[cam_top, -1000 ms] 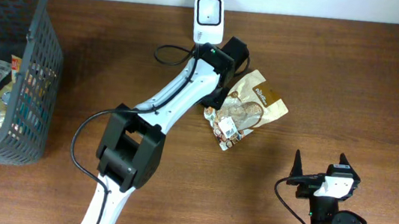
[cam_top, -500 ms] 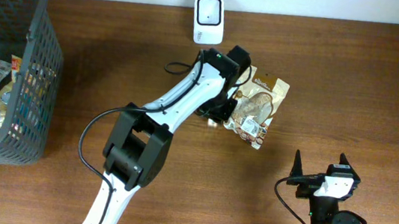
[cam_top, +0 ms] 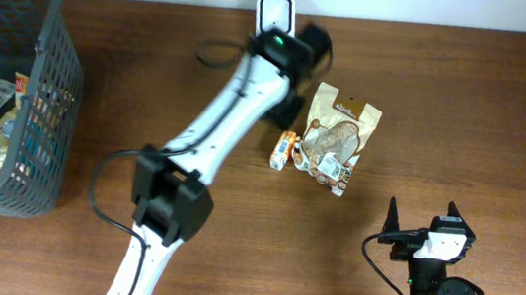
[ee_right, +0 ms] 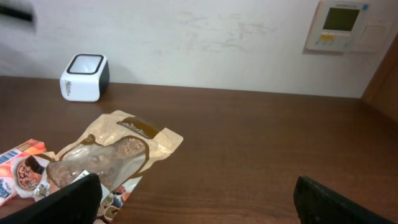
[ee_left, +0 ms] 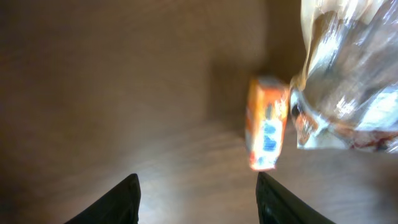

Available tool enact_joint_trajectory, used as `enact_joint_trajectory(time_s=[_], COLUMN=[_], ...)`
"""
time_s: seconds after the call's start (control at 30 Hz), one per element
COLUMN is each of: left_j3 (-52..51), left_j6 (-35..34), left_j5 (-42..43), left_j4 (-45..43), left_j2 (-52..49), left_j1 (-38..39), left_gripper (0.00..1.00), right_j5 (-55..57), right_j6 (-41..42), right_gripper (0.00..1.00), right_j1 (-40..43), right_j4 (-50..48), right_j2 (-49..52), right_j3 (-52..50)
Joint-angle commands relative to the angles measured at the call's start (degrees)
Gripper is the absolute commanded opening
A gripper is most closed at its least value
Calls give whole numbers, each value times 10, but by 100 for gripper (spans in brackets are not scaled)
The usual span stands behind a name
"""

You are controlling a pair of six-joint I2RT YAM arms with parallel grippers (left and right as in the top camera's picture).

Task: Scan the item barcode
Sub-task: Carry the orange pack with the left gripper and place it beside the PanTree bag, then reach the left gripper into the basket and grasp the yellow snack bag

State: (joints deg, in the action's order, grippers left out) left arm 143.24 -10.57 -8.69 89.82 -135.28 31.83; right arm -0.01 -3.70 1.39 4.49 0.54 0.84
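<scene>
- At far left, a grey basket [cam_top: 54, 64] is holding a few packets.
- Up at the back edge, the white scanner [cam_top: 276, 14] is standing beside the left arm [cam_top: 232, 114].
- We are watching the left gripper [ee_left: 198, 200] hovering, jaws parted, gripping nothing.
- An orange packet [ee_left: 267, 121] is lying against the brown pouch [cam_top: 341, 137], at its left edge, well in front of the scanner.
- Bottom right, the right gripper [cam_top: 422, 217] is sitting wide open, empty.

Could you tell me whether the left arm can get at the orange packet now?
Probably yes: the left gripper is open near the orange packet, nothing lies between them, though the pouch touches one edge.
</scene>
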Motion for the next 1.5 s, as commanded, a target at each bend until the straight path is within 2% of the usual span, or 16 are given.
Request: enact_joint_trajectory(time_s=[0.0, 0.07, 0.1, 0.2, 0.37, 0.43, 0.53, 0.67, 0.87, 0.97, 1.07, 1.47], left_j3=[178, 255, 285, 344, 348, 346, 327, 276, 107, 18, -62, -232], left_j6=[-1, -1, -1, -1, -1, -1, -1, 4, 12, 13, 79, 94], left_j5=[-19, -18, -17, -23, -16, 19, 64, 59, 59, 54, 55, 59], left_j4=[48, 69, 69, 69, 69, 69, 69, 69, 57, 16, -40, -123], left_j2=[11, 11, 14, 35, 65, 66, 66, 66, 66, 66, 66, 66], left_j1=[-74, -116, -143, -246, -419, -511, -581, -647, -669, -669, -668, -667], left_gripper=[59, 61, 74, 77, 81, 82, 82, 82, 81, 82, 79, 73], right_j5=[3, 3, 3, 3, 3, 3, 3, 3, 3, 3, 3, 3], right_j6=[-4, -4, -4, -4, -4, -4, -4, -4, -4, -4, -4, -4], right_gripper=[98, 98, 98, 98, 98, 98, 98, 98, 98, 98, 98, 98], right_j1=[-3, -3, -3, -3, -3, -3, -3, -3, -3, -3, -3, -3], right_j4=[2, 2, 2, 2, 2, 2, 2, 2, 2, 2, 2, 2], right_j2=[-3, -3, -3, -3, -3, -3, -3, -3, -3, -3, -3, -3], right_j3=[-5, -5, -5, -5, -5, -5, -5, -5, -5, -5, -5, -5])
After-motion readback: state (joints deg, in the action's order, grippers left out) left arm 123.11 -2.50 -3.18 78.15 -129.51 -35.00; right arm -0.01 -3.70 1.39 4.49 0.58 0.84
